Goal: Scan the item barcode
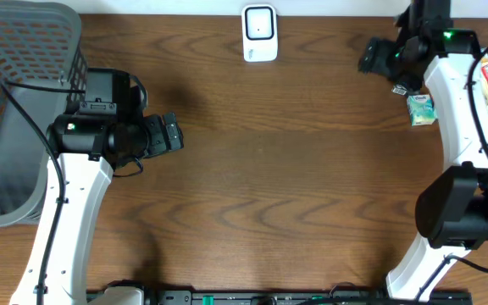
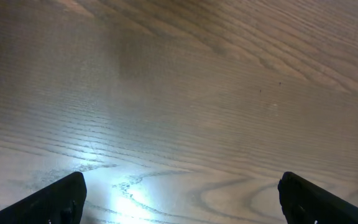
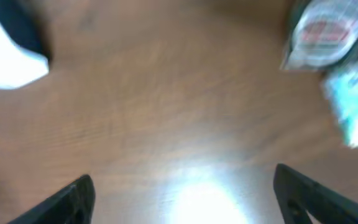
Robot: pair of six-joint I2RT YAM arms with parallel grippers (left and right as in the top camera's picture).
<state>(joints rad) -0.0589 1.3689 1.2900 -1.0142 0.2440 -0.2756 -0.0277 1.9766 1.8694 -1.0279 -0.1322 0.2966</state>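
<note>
Right end effector (image 1: 374,58): released, holding nothing.
Left end effector (image 1: 174,134): released, idle.
Item: the small teal packet (image 1: 421,110) lies on the brown wooden counter (image 1: 295,178), well apart from the white box-shaped scanner (image 1: 259,34).
Grasp: I should pinch its edges and leave the barcode uncovered.
</note>
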